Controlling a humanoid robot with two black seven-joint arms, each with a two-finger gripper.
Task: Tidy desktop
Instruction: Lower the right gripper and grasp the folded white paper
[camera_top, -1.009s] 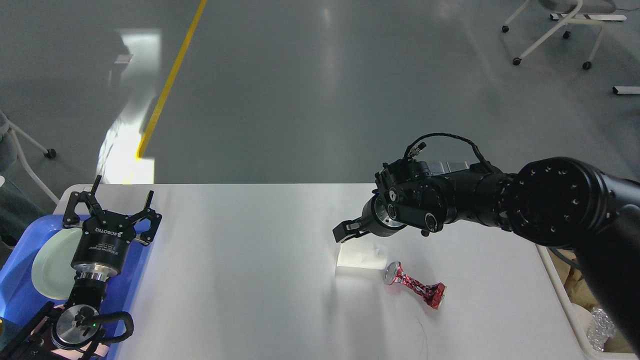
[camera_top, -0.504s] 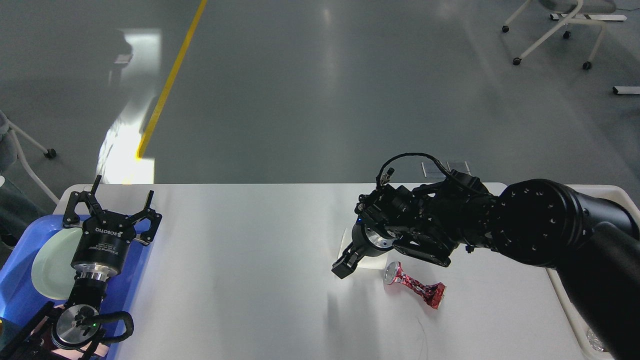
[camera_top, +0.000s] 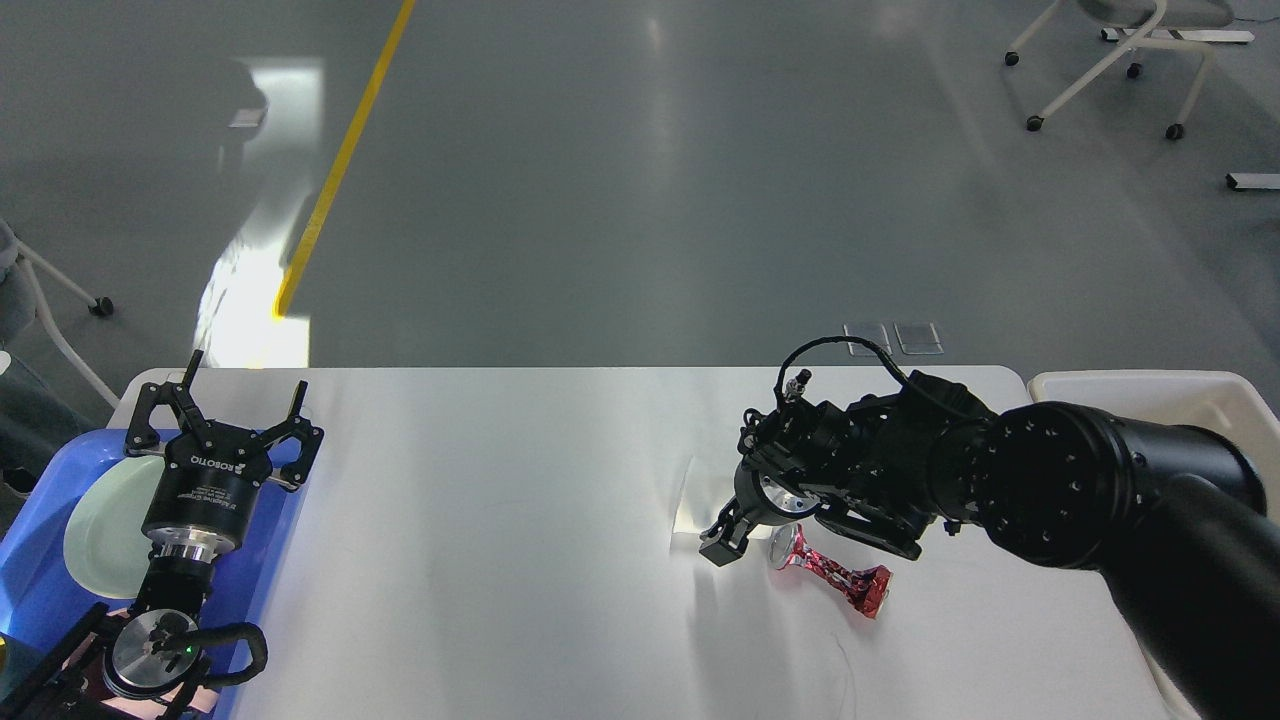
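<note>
The bench (camera_top: 500, 560) fills the lower half of our view, a broad white glossy top with rounded corners; it is stiff, smooth and surely slippery, not a thing we lift but one we clear, so what we take hold of is whatever lies on it. At its left edge sits a blue tray (camera_top: 40, 590) holding a pale plate (camera_top: 100, 525), and at the right edge the rim of a cream bin (camera_top: 1130, 385) shows. Our left claw (camera_top: 225, 405) hovers over the tray's far side with its fingers spread wide and nothing between them. Our right claw (camera_top: 722, 545) reaches in from the right and points down at the bench, low over it, near the middle right; it is dark and seen nearly end-on, so we cannot tell whether it is wide or narrow. Under and just left of it lies a flat white sheet (camera_top: 688, 500), thin, limp and light by our guess, best pinched at a free edge. Just right of the claw lies a crushed red can (camera_top: 830, 575), light, dented, with sharp folds; its narrow squeezed waist looks the surest hold. Whether the claw touches the sheet we cannot tell.
</note>
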